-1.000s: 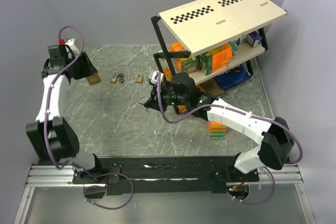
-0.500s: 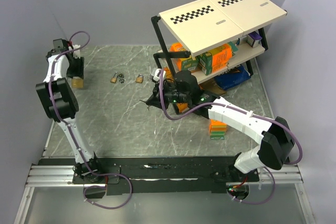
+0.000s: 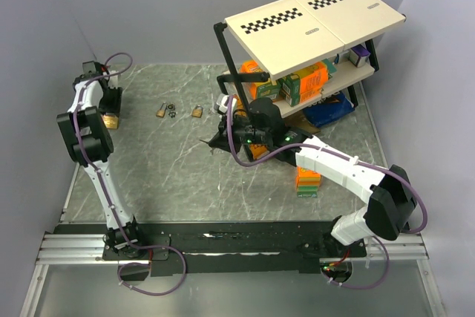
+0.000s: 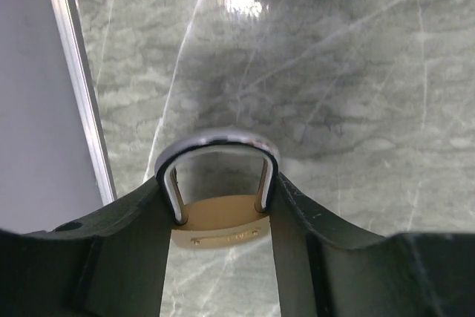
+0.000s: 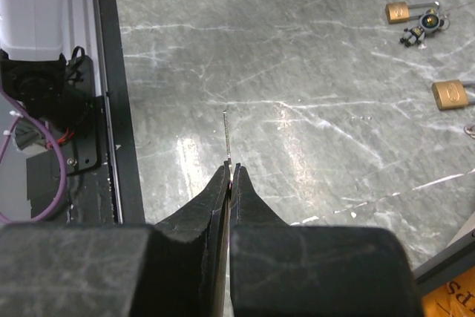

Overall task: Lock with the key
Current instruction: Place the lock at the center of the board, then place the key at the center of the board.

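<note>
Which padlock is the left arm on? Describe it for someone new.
Go to the table's far-left edge, where the left gripper points down. The brass padlock sits between its jaws, held by its shackle. The two other padlocks lie loose to its right.

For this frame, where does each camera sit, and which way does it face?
Top external: above and behind both arms, which show whole, looking down on the table.
Left wrist: looks down at the table's left edge; left end effector grips a brass padlock.
Right wrist: looks across the table; right end effector pinches a key.
Shared: two loose padlocks appear in right wrist and top views.
</note>
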Robot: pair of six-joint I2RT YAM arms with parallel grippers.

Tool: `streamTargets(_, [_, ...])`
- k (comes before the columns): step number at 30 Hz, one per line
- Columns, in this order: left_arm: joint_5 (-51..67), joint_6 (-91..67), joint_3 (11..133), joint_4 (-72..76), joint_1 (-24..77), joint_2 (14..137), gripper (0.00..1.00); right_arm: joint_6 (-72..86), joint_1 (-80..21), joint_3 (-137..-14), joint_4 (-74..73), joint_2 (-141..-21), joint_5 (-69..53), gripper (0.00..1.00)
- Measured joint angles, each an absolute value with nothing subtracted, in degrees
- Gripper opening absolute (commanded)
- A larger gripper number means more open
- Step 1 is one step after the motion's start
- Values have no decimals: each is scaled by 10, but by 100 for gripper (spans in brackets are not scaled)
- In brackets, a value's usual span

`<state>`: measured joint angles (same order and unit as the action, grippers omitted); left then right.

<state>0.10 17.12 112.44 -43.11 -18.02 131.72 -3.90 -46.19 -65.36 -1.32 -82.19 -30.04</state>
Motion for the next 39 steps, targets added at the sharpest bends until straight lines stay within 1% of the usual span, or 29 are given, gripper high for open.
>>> streamTargets(2, [1,174,1125,-421,-180,1324,8,-39,-459,-654,-18,-822,-302,0])
streamTargets(3, [1,176,1125,-416,-180,1327,15,-39,-458,-654,-21,-822,-302,0])
streamTargets(5, [1,179,1125,-405,-180,1335,18,-39,-457,-656,-26,-822,-303,0])
streamTargets(8, [1,185,1125,-391,-180,1342,27,-39,-457,-658,-28,-822,-305,0])
streamTargets(9, [1,186,1125,-387,-180,1342,33,-39,-457,-659,-30,-822,-305,0])
streamTargets(11, [2,187,1124,-379,-180,1343,39,-39,-457,-662,-31,-822,-306,0])
streamTargets(12, [2,188,1124,-377,-180,1343,46,-39,-457,-664,-32,-822,-305,0])
streamTargets(14, [2,188,1124,-375,-180,1344,53,-39,-457,-667,-32,-822,-305,0])
streamTargets(15, [2,189,1124,-374,-180,1344,61,-39,-457,-668,-32,-822,-305,0])
streamTargets(17, [4,193,1124,-374,-180,1344,67,-39,-457,-668,-32,-822,-305,0])
streamTargets(20, [9,196,1124,-367,-180,1343,79,-39,-457,-668,-35,-822,-305,0])
streamTargets(21, [12,198,1124,-366,-181,1343,81,-39,-457,-668,-35,-822,-305,0])
streamTargets(28, [40,200,1145,-397,-181,1330,85,-38,-457,-674,-39,-822,-303,0])
streamTargets(31, [88,192,1141,-415,-182,1277,85,-31,-457,-685,-35,-822,-299,0])
streamTargets(34, [173,170,1097,-408,-186,1167,83,-16,-457,-696,-20,-822,-293,0])
streamTargets(35, [210,160,1063,-398,-189,1114,82,-8,-457,-700,-12,-822,-291,0])
streamTargets(37, [298,136,996,-381,-195,1007,77,11,-457,-711,5,-823,-283,0])
streamTargets(39, [394,110,900,-349,-203,879,75,31,-457,-724,22,-825,-274,0])
